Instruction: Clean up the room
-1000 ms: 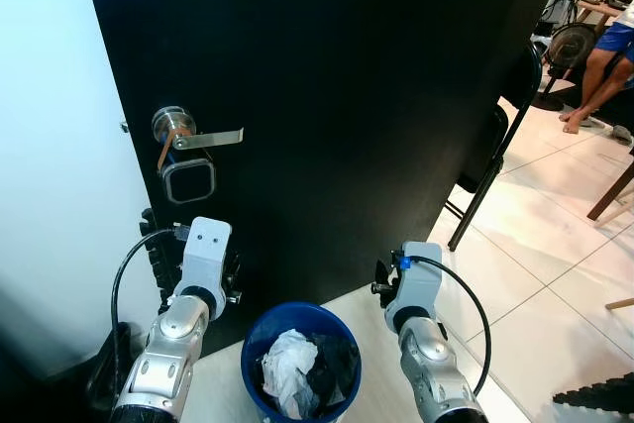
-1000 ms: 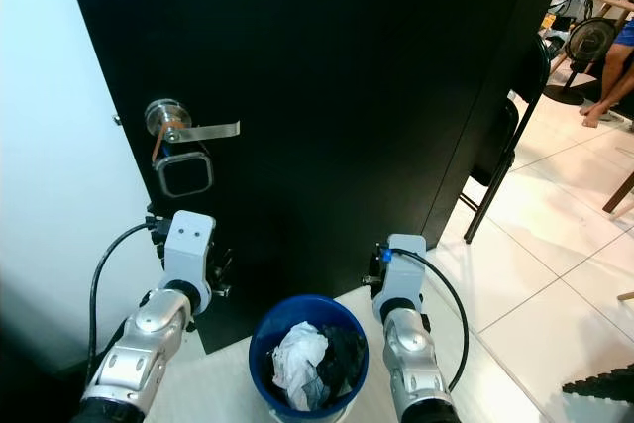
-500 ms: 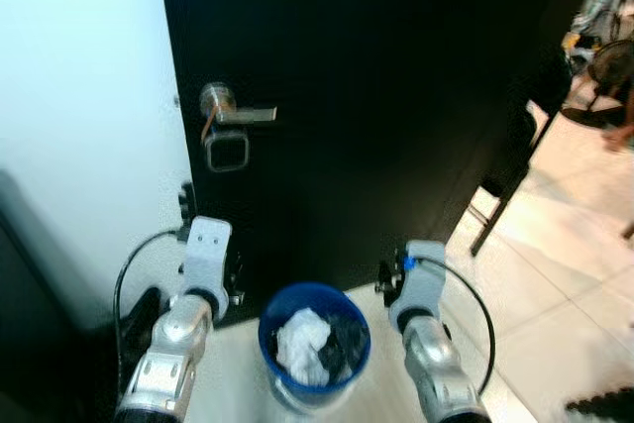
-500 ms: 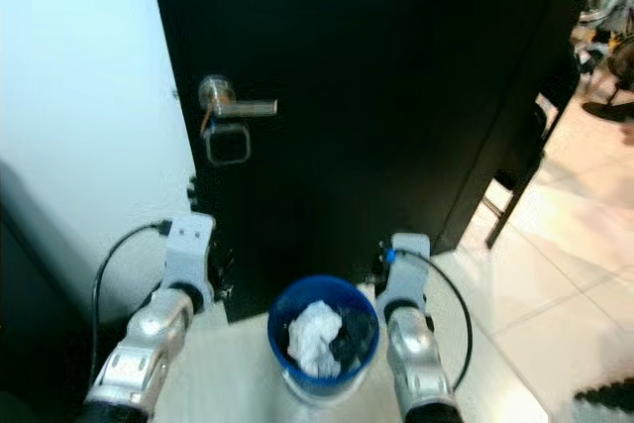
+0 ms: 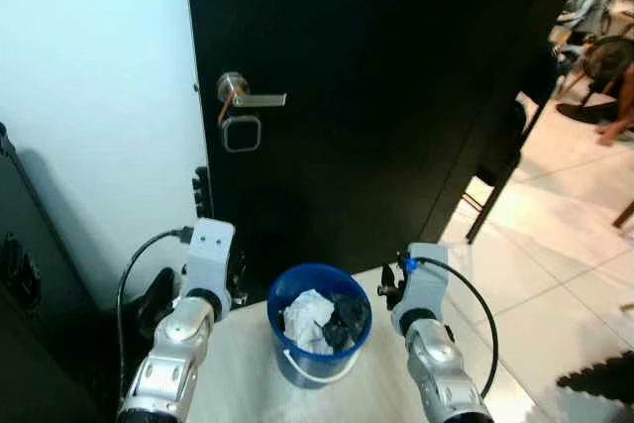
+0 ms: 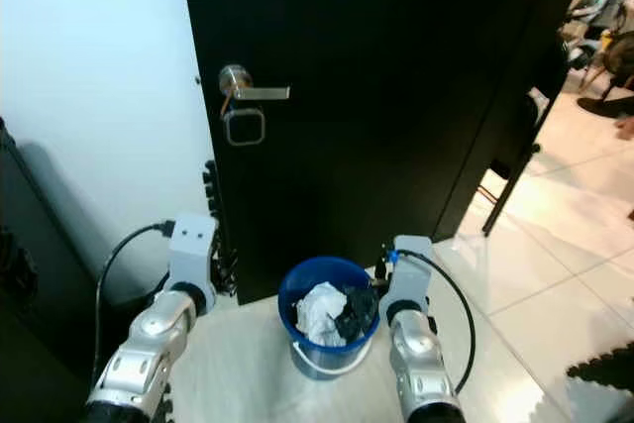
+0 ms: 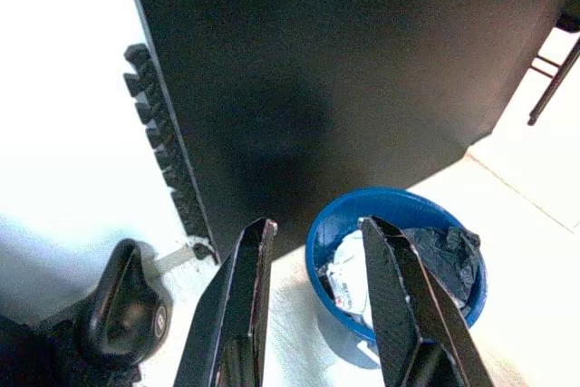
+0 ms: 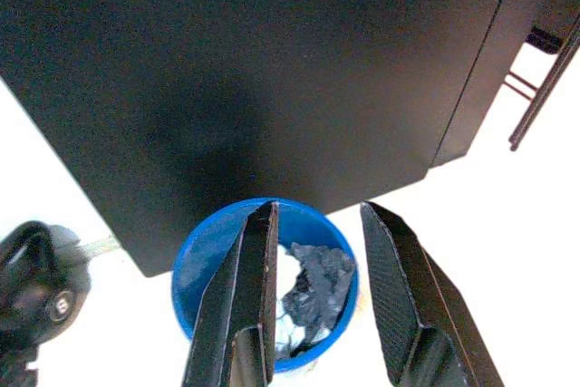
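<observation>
- A blue bucket (image 5: 319, 332) stands on the pale floor (image 5: 555, 284) straight ahead of me, just in front of the bottom edge of a black door (image 5: 396, 96).
- The bucket holds crumpled white paper (image 5: 303, 316) and a dark plastic bag (image 5: 347, 316), so I judge some rubbish is already collected.
- My left gripper (image 7: 313, 260) hangs to the bucket's left, its fingers parted and holding nothing.
- My right gripper (image 8: 317, 251) hangs to the bucket's right, fingers likewise spread and empty, with the bucket seen between them.
- Neither gripper touches the bucket; whether it must go elsewhere I cannot tell, so the cleaning seems unfinished.
- The door carries a silver lever handle (image 5: 248, 96) with a small square lock plate (image 5: 241, 133) beneath it, beside a white wall (image 5: 89, 96).
- A black object (image 7: 122, 301) sits on the floor by the wall, to the bucket's left.
- A dark folding chair (image 5: 505, 160) stands past the door's right edge, half hidden by it.
- A person's leg (image 5: 622, 111), cut off at the frame edge, shows far right.
- What lies deeper in the bucket is hidden.
</observation>
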### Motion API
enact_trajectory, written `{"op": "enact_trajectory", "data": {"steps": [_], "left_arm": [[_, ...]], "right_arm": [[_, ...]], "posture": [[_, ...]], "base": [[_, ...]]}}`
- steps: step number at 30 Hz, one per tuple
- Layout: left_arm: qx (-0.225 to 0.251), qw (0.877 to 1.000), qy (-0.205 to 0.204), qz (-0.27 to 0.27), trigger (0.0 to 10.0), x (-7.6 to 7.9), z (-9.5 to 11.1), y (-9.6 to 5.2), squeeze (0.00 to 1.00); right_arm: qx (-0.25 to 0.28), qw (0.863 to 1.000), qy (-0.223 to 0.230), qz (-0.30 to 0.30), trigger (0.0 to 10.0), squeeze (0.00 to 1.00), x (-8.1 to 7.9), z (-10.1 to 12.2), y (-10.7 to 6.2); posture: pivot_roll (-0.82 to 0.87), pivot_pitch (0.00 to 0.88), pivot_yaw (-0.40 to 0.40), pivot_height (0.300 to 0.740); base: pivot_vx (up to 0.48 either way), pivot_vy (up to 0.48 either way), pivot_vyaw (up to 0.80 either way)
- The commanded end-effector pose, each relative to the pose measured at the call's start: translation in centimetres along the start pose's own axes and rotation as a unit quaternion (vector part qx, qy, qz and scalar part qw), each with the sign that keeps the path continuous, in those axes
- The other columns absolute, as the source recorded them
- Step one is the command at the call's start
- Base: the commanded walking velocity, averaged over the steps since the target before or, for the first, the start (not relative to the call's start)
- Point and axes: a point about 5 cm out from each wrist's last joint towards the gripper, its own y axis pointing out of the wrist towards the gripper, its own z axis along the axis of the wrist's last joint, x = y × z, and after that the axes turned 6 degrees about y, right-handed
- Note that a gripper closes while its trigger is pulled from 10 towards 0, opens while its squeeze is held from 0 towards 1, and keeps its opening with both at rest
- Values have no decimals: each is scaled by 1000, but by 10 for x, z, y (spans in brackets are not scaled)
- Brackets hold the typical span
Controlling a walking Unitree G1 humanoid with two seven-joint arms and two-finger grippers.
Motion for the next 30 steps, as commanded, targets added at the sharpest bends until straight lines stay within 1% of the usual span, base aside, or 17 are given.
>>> {"op": "enact_trajectory", "data": {"steps": [1, 17, 21, 27, 29, 30], "left_arm": [[-2, 1000, -1, -2, 10000, 1, 0, 0, 0], [-12, 1000, 7, -3, 10000, 0, -3, 1, 0], [-15, 1000, 10, -4, 10000, 1, -4, 1, 0], [-28, 999, 17, -14, 10000, 3, -12, -1, 0], [-25, 999, 34, -17, 10000, 3, -11, -1, 0], [-25, 999, 34, -17, 10000, 3, -11, -1, 0]], "right_arm": [[-1, 1000, -2, 0, 10000, 0, 0, 1, 0], [-7, 1000, -9, -3, 10000, 0, 1, 1, 2], [-13, 1000, -15, -5, 10000, 0, 2, 0, 2], [-20, 999, -13, -21, 10000, 0, 5, -5, -1], [-26, 999, -15, -22, 10000, 0, 5, -10, -4], [-26, 999, -15, -22, 10000, 0, 5, -10, -4]], "posture": [[99, 0, -87, 740], [99, 0, -90, 740], [99, 0, -90, 740], [103, 4, -79, 740], [112, 4, -78, 740], [112, 4, -78, 740]], "base": [[0, 0, 0], [0, 0, 0], [0, 0, -456], [0, 0, -800], [0, 0, -800], [0, 0, -800]]}}
